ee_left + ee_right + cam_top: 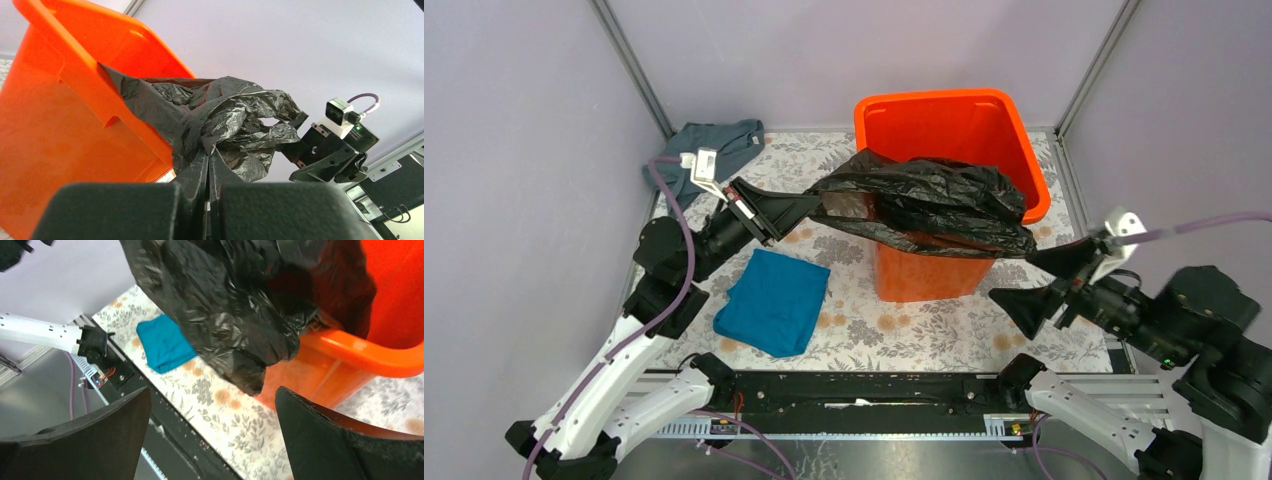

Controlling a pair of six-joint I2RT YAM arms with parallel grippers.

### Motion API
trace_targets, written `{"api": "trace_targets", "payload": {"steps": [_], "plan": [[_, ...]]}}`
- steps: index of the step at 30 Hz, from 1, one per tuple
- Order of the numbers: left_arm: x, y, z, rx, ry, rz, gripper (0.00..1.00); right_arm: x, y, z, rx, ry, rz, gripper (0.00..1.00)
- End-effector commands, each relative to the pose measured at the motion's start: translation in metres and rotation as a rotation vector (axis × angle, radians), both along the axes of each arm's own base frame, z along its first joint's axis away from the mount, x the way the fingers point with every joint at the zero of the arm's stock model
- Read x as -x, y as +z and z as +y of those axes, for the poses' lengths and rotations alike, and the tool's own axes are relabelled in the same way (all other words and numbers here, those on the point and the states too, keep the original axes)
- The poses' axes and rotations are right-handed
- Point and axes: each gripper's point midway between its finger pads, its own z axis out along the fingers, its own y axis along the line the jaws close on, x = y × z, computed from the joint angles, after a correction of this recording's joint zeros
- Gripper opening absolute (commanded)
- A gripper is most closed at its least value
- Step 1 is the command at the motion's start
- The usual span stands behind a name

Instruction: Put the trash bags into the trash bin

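A floral-patterned bench [924,320] carries a folded blue cloth [774,300] near the arms. The right end effector [1042,280] hangs released, jaws wide, just beside the orange bin [944,110]. The left end effector [809,207] is clenched on the black trash bag [934,205], which drapes over the bin's near rim and hides it. A grey cloth [719,145] lies in the far left corner, partly behind the left wrist. Plain lilac walls [874,50] enclose everything.

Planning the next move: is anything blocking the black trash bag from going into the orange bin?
Nothing visible does. The black plastic trash bag, pinched at its left end by the left gripper, drapes over the near rim of the large orange square plastic bin; the opening behind it looks free. The right gripper is open.
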Motion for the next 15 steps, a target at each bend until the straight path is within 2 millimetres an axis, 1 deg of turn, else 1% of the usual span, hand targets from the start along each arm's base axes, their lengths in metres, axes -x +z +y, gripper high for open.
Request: {"api": "trace_targets", "payload": {"steps": [1, 3, 5, 7, 9, 11, 12, 13, 15], "plan": [[-0.004, -0.01, 0.013, -0.042, 0.079, 0.02, 0.0, -0.002, -0.005, 0.006, -0.059, -0.026, 0.094, 1.0], [-0.008, -0.02, 0.016, -0.061, 0.105, 0.047, 0.0, -0.013, 0.014, -0.005, -0.141, -0.128, 0.066, 1.0], [-0.01, -0.026, 0.016, -0.075, 0.117, 0.064, 0.0, -0.012, 0.046, -0.02, -0.235, -0.194, 0.012, 1.0], [-0.009, -0.028, 0.016, -0.079, 0.115, 0.068, 0.0, -0.01, 0.073, -0.038, -0.31, -0.258, -0.046, 1.0], [-0.008, -0.028, 0.017, -0.079, 0.113, 0.068, 0.0, -0.009, 0.091, -0.05, -0.352, -0.297, -0.104, 1.0], [-0.009, -0.029, 0.016, -0.08, 0.114, 0.069, 0.0, -0.019, 0.095, -0.054, -0.367, -0.352, -0.123, 1.0], [-0.009, -0.03, 0.016, -0.08, 0.112, 0.069, 0.0, -0.025, 0.093, -0.051, -0.37, -0.365, -0.113, 1.0], [-0.009, -0.03, 0.015, -0.08, 0.11, 0.068, 0.0, -0.033, 0.091, -0.042, -0.36, -0.358, -0.095, 1.0], [-0.009, -0.029, 0.014, -0.079, 0.102, 0.068, 0.0, -0.043, 0.086, -0.022, -0.337, -0.315, -0.062, 1.0]]}}
